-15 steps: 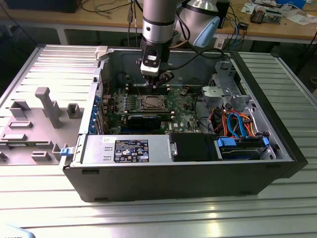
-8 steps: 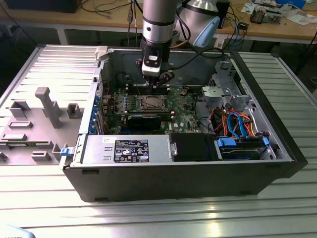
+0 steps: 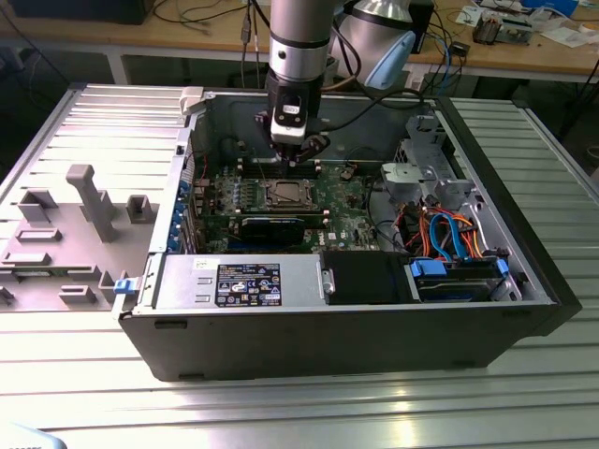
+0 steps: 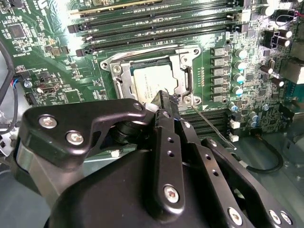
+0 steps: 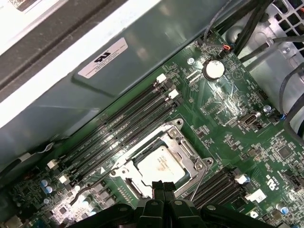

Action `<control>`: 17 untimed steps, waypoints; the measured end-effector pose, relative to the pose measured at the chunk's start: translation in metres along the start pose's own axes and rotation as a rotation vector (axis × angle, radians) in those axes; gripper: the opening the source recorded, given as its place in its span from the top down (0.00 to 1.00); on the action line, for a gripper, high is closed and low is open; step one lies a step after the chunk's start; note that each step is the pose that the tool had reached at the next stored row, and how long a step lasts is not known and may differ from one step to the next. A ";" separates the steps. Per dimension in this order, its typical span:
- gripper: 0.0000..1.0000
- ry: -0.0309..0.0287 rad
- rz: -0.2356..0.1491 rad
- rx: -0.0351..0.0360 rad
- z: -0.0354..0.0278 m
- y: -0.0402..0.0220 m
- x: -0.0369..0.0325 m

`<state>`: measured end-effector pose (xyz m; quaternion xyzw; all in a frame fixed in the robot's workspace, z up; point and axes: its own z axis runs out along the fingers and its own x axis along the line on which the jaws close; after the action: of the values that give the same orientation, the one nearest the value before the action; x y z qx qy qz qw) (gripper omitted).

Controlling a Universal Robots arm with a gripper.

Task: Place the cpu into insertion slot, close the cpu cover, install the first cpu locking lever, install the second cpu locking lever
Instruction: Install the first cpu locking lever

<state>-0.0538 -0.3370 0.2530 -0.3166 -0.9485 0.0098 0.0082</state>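
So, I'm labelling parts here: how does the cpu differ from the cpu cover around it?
The cpu is a solid, dull pale-grey square; the cpu cover is a shinier silver frame with a large open window. The cpu lies inside that window, while the cpu cover runs round its edges. Both are metal, squarish and lie flat on the green motherboard.

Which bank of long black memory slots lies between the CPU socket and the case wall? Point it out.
The memory slots with white end clips, running alongside the grey case wall in the first wrist view. The other bank sits on the insertion slot's opposite side, toward the open board.
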 end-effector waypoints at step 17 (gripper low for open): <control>0.89 -0.0021 -0.088 0.0008 0.0000 0.0000 0.0000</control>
<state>-0.0538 -0.3370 0.2530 -0.2747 -0.9615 0.0102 0.0077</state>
